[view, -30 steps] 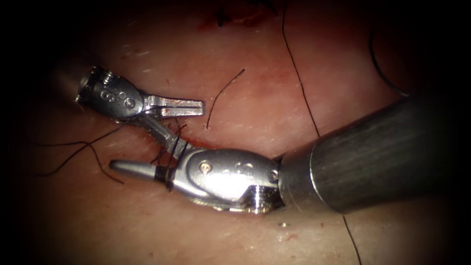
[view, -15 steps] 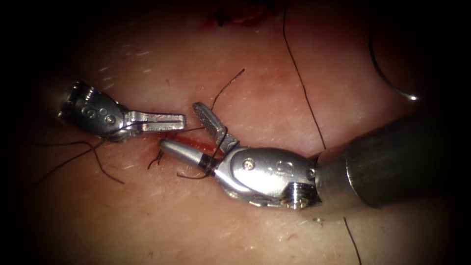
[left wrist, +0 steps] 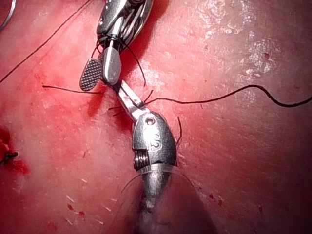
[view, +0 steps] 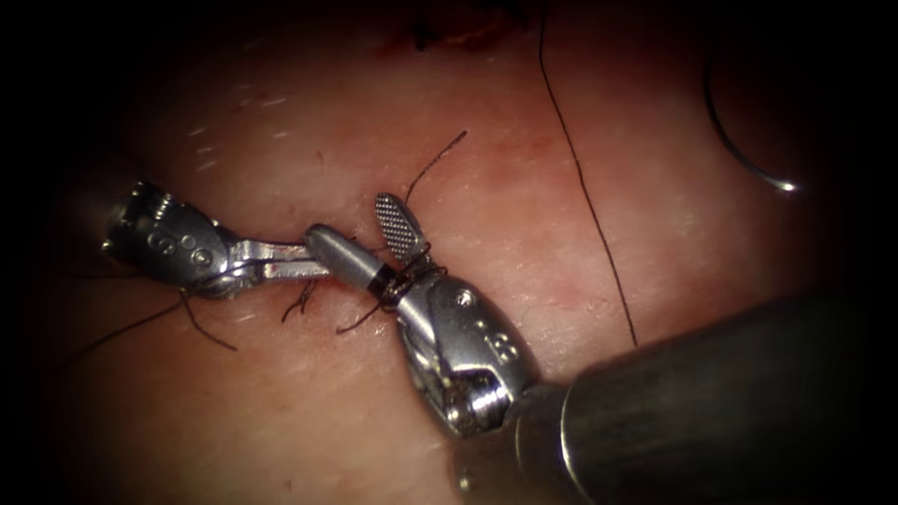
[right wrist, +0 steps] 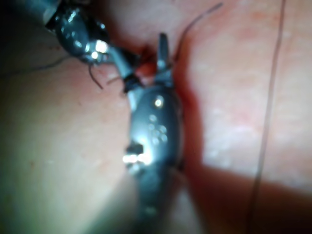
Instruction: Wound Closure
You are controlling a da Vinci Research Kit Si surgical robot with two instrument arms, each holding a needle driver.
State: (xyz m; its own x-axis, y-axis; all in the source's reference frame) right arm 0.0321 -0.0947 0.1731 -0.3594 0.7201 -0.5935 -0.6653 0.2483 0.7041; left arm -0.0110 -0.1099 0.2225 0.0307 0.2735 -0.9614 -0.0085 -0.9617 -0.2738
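My left tool lies left of the cut, jaws shut, above the thread that trails off to the left. My right tool comes up from the lower right, jaws open and holding nothing. Its smooth jaw lies over the left tool's tips, and its ridged jaw stands up beside it. Loops of thread are wound around the base of its jaws. The left wrist view shows the same meeting of the left tool and right tool. The curved needle lies free on the tissue far to the right.
A long strand of thread runs from the top edge down to the right tool's shaft. A short thread tail sticks up above the right jaws. Red fluid and an older stitch mark the tissue at the top.
The left tool's jaws have stayed shut and shifted down. The right tool has turned up and to the left, stayed open, and brought the thread loops along to the left tool's tips.
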